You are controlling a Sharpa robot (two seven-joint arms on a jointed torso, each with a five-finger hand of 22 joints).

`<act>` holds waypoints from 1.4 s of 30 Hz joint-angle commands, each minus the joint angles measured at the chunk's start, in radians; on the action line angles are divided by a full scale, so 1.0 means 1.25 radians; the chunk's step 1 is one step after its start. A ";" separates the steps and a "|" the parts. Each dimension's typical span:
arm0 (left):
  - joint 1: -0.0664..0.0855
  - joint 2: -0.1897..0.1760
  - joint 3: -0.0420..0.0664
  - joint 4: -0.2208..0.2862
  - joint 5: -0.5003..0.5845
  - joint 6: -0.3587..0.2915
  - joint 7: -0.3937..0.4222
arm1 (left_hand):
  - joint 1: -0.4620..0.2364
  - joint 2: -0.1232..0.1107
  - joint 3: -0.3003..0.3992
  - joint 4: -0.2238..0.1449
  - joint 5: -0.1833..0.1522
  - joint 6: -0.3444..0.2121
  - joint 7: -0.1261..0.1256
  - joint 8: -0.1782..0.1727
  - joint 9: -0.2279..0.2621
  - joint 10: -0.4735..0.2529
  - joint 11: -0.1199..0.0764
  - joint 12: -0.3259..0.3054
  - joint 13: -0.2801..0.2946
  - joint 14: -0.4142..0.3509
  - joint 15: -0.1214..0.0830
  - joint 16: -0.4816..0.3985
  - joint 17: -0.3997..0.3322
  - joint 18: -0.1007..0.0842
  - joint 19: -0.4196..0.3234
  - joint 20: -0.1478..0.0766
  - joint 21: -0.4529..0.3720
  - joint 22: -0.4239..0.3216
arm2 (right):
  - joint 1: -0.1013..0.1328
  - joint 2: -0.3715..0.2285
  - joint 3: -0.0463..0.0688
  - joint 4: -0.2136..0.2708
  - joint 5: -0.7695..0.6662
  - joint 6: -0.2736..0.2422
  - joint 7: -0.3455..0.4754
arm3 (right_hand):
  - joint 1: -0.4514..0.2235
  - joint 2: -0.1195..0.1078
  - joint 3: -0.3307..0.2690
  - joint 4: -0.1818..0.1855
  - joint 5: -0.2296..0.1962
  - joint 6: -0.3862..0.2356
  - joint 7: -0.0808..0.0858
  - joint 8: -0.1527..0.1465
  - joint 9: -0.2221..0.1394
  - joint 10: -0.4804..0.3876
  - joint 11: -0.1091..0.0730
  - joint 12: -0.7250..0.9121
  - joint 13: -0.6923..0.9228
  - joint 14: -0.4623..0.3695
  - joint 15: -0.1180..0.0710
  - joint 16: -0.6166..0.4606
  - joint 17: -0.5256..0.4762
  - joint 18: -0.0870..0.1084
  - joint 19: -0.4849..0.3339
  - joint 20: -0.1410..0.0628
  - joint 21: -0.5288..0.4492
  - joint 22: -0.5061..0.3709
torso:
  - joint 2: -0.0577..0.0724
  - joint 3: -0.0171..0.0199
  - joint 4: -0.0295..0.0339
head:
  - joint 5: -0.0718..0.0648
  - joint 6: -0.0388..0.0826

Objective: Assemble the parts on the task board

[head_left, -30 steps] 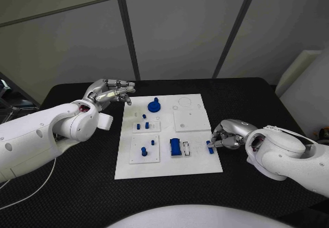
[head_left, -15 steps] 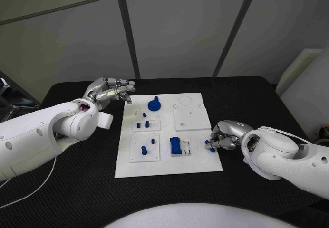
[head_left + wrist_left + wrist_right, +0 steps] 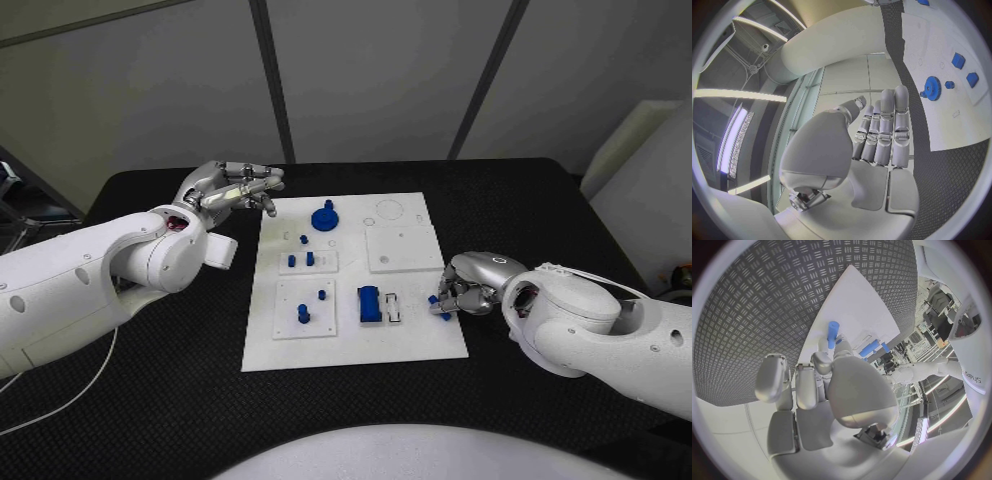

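Blue peg (image 3: 437,302) pinched in your right hand (image 3: 472,285), that's the main thing going on. The right wrist view shows it poking out past the fingertips (image 3: 821,360), held around its middle so an end shows on each side of the fingers, which makes sense if you plan to drop it into a hole. You've got that hand parked at the right edge of the task board (image 3: 418,345), just beside the blue block (image 3: 371,305) and the small white slotted holder (image 3: 392,313), so I'd guess that's the target area.

Your left hand (image 3: 228,187) hovers off the board's far left corner with its fingers nearly straight and nothing in them, as far as I can tell from the left wrist view. Probably just kept out of the way so it doesn't block the head camera.

On the board itself the blue gear (image 3: 325,219) sits near the far end, and short blue pegs stand in the two left plates (image 3: 304,262). The square plate (image 3: 401,250) on the right looks bare, so plenty is left to do.
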 commanded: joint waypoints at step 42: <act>0.001 -0.001 0.000 0.004 0.001 0.010 0.000 | -0.004 0.000 0.000 -0.001 0.004 -0.005 -0.001 0.006 0.000 -0.006 -0.001 0.006 -0.002 -0.006 0.002 -0.005 -0.001 -0.015 -0.003 -0.001 -0.004 -0.002 | -0.013 0.011 -0.009 0.056 0.233 -0.233 -0.037 | 0.027 -0.004 0.115 0.014 0.150 0.033 -0.021 -0.008 0.010 0.029 -0.017 0.047 0.039 0.055 -0.020 0.031 0.062 -0.006 0.036 -0.017 0.049 0.076 | -0.001 -0.0001 0.0005 | 0.004 0.001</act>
